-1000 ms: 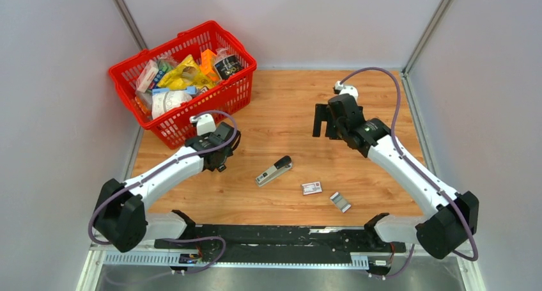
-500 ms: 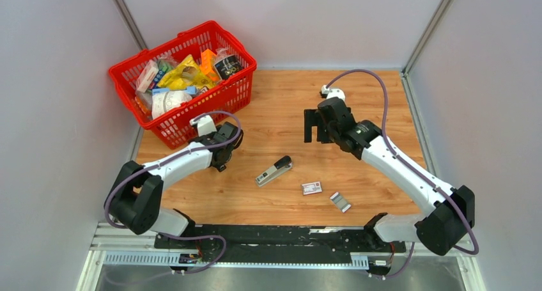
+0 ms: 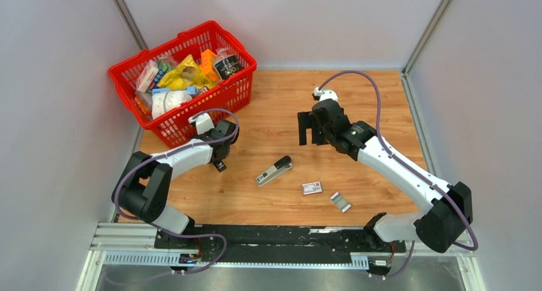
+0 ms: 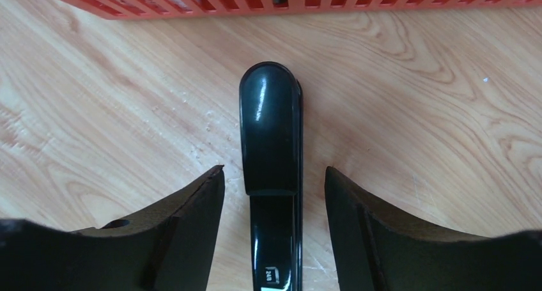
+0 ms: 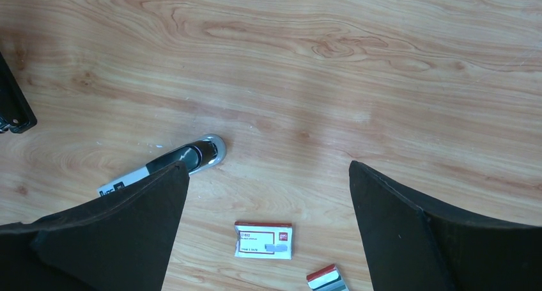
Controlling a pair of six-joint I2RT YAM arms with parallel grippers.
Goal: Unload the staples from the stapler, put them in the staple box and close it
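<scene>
Stapler (image 3: pixel 273 171): centre of the overhead frame, flat on the wood. Its long axis runs lower left to upper right, with the black plastic end upper right and the grey metal end lower left. It looks shut.
Table (image 3: pixel 281 93): smooth, pale wood-grain board.
Basket (image 3: pixel 217 105): red plastic lattice, upper left, packed with groceries.
Right claw (image 3: pixel 309 130): 2 fingers spread wide, holding nothing. It hangs up and right of the stapler, roughly off its black end.
Left claw (image 3: pixel 220 158): left of the stapler and about as near, so neither arm is clearly closer. Its fingers are parted either side of a glossy black round-nosed bar (image 4: pixel 270 131) without touching it; what the bar is cannot be told.
Box (image 3: pixel 312 188): small white-and-red rectangle, just lower right of the stapler.
Staples: none visible, presumably inside the magazine.
</scene>
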